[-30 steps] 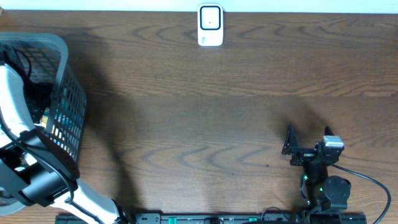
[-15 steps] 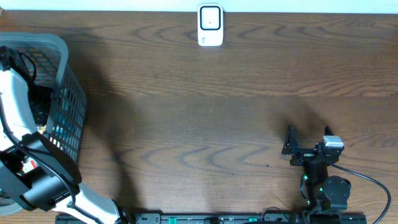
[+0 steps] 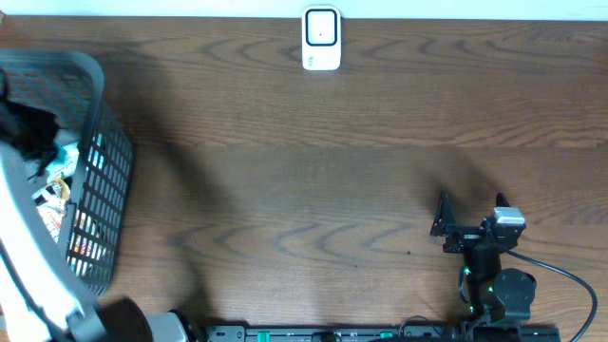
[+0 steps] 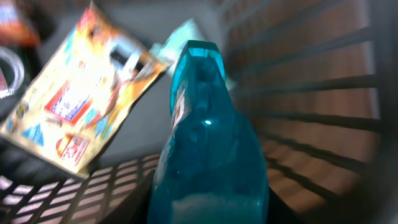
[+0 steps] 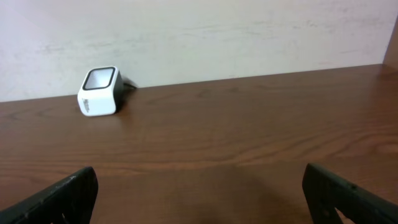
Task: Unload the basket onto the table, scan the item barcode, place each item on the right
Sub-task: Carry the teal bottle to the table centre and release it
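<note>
Down in the grey plastic mesh basket (image 3: pixel 106 161), your left gripper's (image 3: pixel 28 138) jaws hold the translucent teal plastic bottle (image 4: pixel 208 155), beside a colourful flat packet (image 4: pixel 81 106), while your right gripper (image 5: pixel 199 179) gapes wide over the brown wooden table (image 3: pixel 332 171).

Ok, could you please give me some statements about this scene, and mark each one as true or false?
1. The white scanner stands near the far edge of the table. True.
2. The right gripper holds the scanner. False: the right gripper is open and empty, far from the scanner.
3. The blue bottle lies on the bare table. False: the blue bottle is inside the grey basket.
4. A colourful packet is in the basket too. True.
</note>
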`<state>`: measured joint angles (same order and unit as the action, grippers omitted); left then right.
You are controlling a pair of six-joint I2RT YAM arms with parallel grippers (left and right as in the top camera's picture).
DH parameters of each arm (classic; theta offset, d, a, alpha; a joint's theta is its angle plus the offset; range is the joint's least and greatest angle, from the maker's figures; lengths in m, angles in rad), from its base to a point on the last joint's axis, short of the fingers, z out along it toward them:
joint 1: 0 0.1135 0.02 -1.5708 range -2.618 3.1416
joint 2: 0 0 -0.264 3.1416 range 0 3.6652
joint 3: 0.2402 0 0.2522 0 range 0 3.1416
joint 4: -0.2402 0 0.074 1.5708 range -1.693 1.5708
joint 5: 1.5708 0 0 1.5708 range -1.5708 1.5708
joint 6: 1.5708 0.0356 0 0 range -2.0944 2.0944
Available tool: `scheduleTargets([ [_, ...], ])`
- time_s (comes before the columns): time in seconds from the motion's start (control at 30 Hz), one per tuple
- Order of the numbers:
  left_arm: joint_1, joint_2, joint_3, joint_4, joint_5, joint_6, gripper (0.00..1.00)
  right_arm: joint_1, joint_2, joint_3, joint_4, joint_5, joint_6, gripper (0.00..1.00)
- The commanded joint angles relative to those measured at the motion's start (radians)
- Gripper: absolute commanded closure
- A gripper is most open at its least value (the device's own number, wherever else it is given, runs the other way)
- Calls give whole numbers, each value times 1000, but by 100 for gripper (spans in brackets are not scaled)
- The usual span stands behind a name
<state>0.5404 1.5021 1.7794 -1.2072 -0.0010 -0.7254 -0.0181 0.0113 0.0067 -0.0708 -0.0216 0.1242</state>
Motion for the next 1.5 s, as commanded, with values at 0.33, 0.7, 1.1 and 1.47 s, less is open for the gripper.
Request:
scheduleTargets([
  [0.33,-172,-351,84,146,537,6,69,20,-5,-1,-4,8,-9,1],
  [0.7,-855,-152,57,62,489,440,67,20,-5,-1,-4,8,-9,1],
  [1.1,-1175,270,57,-141,185,926,67,20,-5,-1,-4,8,-9,1],
  [1.47,-1186,548,57,-119,116,990,67,19,-5,-1,-4,8,-9,1],
])
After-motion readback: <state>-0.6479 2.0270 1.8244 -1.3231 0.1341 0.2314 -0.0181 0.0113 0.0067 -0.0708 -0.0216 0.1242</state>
